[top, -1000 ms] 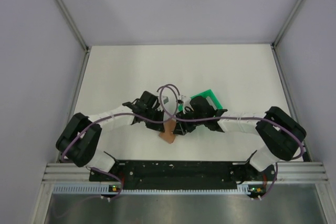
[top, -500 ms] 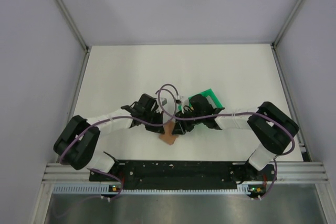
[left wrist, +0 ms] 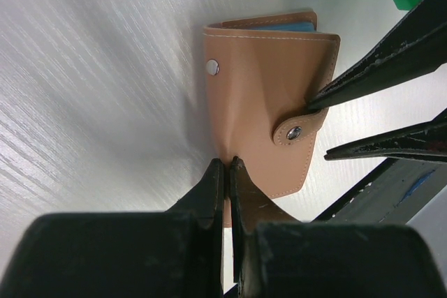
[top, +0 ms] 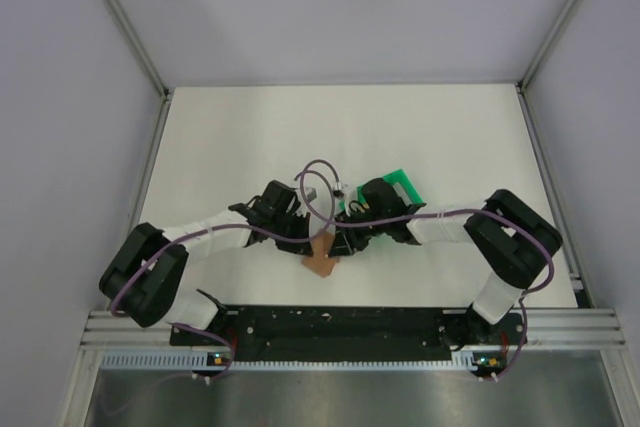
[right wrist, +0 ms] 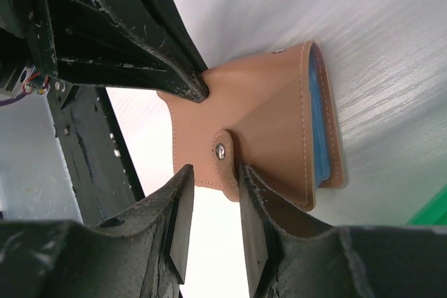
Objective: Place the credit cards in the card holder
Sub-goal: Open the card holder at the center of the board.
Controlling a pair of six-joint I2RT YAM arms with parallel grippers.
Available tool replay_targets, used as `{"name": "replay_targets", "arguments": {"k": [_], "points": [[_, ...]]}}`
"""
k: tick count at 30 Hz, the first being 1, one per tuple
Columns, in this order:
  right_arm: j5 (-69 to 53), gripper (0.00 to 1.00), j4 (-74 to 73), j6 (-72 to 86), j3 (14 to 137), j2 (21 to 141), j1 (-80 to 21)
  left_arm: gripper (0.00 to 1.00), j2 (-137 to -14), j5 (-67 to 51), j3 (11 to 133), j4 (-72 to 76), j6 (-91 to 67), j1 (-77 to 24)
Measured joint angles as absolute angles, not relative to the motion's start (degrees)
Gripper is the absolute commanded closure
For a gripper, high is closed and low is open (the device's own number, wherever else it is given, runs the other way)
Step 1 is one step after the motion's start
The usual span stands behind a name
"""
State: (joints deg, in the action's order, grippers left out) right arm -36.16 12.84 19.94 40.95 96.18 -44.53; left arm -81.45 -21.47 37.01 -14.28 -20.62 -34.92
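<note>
Matt tan leather card holder (left wrist: pixel 258 102), shiny metal snaps (left wrist: pixel 211 68)

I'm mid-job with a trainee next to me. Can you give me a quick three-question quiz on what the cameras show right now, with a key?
1. True or false: the left hand is pinched shut on an edge of the card holder.
2. Which colour is the card showing inside the holder? A yellow, B blue, C black.
3. Fill in: in the right wrist view, the right hand has the snap strap in line with the gap between its fingers, so it is ____ (open or shut).

Key: 1 true; 2 B; 3 open.
</note>
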Motion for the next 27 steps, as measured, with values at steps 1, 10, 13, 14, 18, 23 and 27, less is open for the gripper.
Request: {"name": "replay_targets", "arguments": {"k": [1,10,13,14,18,23,27], "points": [[-36.47,0.7,12.82,19.97,40.93,96.18,-44.51,1.0,-81.45,-21.39,37.01,-14.26,-20.71,-34.92],[-39.46,0.75,13.15,19.42,40.93,97.51,-44.53,1.0,-81.45,-21.37,36.84,-14.09,-21.34,-34.76],[-39.88,0.79,13.78,19.2,40.93,97.93,-44.6,1.0,-81.45,-21.37,36.73,-13.91,-21.54,-34.72],[-39.92,0.81,13.91,19.22,40.93,98.02,-44.6,1.0,-81.45,-21.43,36.62,-13.76,-21.71,-34.68],[-39.31,1.0,14.06,18.85,40.95,98.19,-44.62,1.0,-81.45,-21.37,36.53,-13.69,-22.2,-34.57],[-38.85,1.0,14.17,18.76,40.95,98.45,-44.99,1.0,-81.23,-20.99,36.1,-13.26,-23.29,-34.48],[-38.89,1.0,15.62,18.06,40.4,98.28,-45.39,1.0,-80.84,-19.75,35.66,-13.17,-25.93,-34.3]]}}
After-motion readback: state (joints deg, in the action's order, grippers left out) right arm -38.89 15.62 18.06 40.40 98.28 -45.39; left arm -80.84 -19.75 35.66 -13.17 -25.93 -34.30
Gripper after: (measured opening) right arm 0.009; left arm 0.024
